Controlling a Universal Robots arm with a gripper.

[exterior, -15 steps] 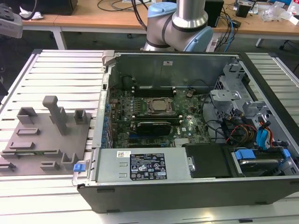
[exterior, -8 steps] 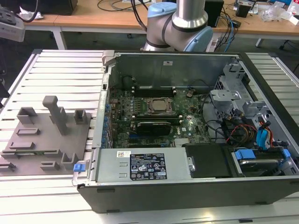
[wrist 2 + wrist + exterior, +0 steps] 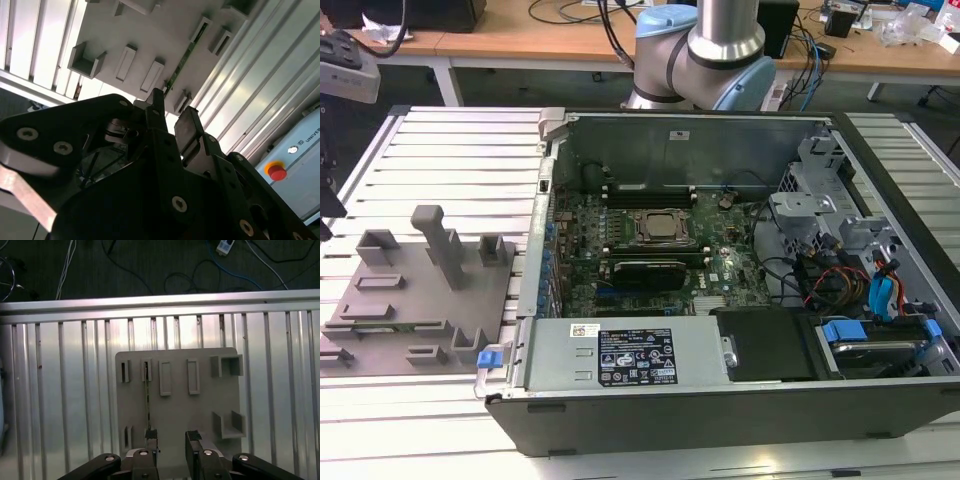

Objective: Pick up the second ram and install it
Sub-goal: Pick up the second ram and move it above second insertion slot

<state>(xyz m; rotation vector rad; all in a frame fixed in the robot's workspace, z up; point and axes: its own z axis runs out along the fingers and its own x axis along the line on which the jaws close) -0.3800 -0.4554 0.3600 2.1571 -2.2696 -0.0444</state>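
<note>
The ram [image 3: 148,400] is stood edgewise in the tray [image 3: 175,412], its length aligned with one finger [image 3: 151,438] of the spread, empty gripper [image 3: 172,438].

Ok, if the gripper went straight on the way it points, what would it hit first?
Likely the grey fixture tray. The gripper, jaws open, points at it; one finger lines up with the second ram there, which might touch first. Depth unclear.

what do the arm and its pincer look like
The arm is a silver metal tube with pale blue joint housings. The pincer is black, built of angular linked plates dotted with silver screw heads, ending in two flat black fingers.
</note>
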